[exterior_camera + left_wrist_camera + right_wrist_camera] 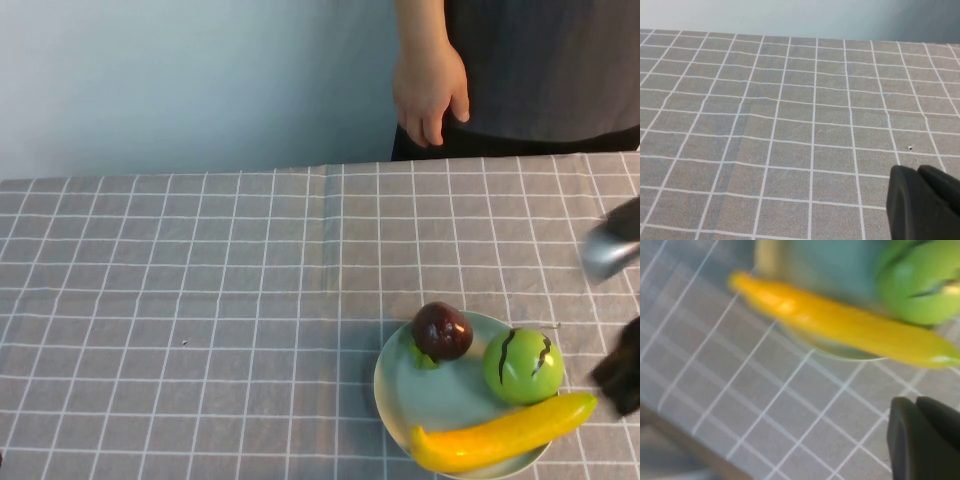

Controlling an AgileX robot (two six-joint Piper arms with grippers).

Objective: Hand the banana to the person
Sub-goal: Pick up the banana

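Grey tablecloth (200, 300) with a white grid over the whole table, a crease running front to back near the middle. Pale blue-white wall (180, 80) behind the far edge. Near the front right corner, a pale plate (395, 385) bearing the banana (500, 435) along its front rim, tip overhanging toward the right edge; green fruit (523, 365) touching it, dark purple fruit (442, 331) beside that. The person (540, 70) beyond the far edge, hand (430, 90) hanging open. Right gripper (622, 375) at the right edge, just beside the banana's tip, holding nothing; fingers closed. Left gripper (925, 202) over bare cloth, holding nothing; likewise closed.
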